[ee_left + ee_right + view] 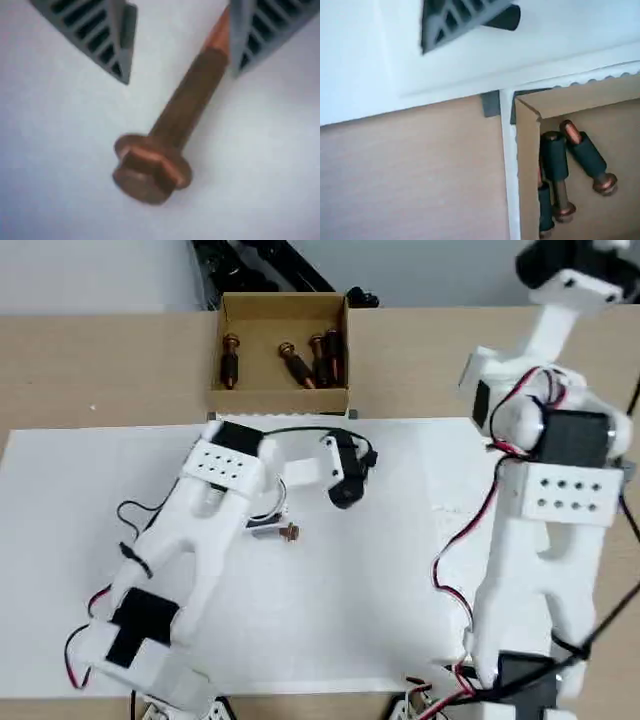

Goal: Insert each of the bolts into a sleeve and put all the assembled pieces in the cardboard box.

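Looking down from the high view, one bolt (288, 532) lies flat on the white sheet (380, 590), just beside the bent-over end of the left arm (215, 475). It is well apart from the box (280, 398), which sits on the table (100, 360) at the sheet's far edge and holds four sleeved pieces (295, 365). The right arm (545, 490) stands folded at the other side, away from the bolt. Left wrist view: the left gripper (180, 72) is released, jaws spread to either side of the bolt (175, 125). One jaw is at or very near the pointed tip, the other apart, and nothing is grasped. The bolt is bare, with a copper-coloured shank and a flanged hex head. Judged: small, stiff, light, smooth, and round enough to roll or skid on the sheet (60, 165). The hold is best taken across mid-shank, leaving the tip free for a sleeve. Right wrist view: the right gripper (465, 20) is over the sheet (395, 50) near the corner of the box (525, 175). Whether it is released or clenched cannot be told. Three pieces (587, 155) lie inside the box, the table (410, 175) alongside.
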Robot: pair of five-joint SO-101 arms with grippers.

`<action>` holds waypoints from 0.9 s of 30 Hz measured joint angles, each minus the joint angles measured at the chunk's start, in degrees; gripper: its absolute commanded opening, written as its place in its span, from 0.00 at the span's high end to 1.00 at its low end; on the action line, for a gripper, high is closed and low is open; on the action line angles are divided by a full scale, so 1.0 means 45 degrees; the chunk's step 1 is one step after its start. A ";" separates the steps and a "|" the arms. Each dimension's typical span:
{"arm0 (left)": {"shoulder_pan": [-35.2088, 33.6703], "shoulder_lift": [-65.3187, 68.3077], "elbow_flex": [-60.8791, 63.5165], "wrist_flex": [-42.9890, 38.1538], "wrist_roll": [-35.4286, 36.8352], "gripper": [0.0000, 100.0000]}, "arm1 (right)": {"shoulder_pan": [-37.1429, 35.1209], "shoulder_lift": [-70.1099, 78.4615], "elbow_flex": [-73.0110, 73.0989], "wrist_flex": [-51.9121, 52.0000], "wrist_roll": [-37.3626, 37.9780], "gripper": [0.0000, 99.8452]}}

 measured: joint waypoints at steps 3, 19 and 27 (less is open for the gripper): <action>0.0039 0.0488 0.0000 -0.0332 -0.0020 0.88 | 0.0039 -0.0020 0.0000 0.0137 0.0000 0.82; 0.0059 0.3321 -0.1153 -0.1133 -0.0098 0.88 | 0.0039 -0.0020 0.0000 0.0156 0.0000 0.82; 0.0117 0.4552 -0.3028 0.0449 -0.0117 0.99 | 0.0039 -0.0020 0.0000 0.0195 0.0000 0.82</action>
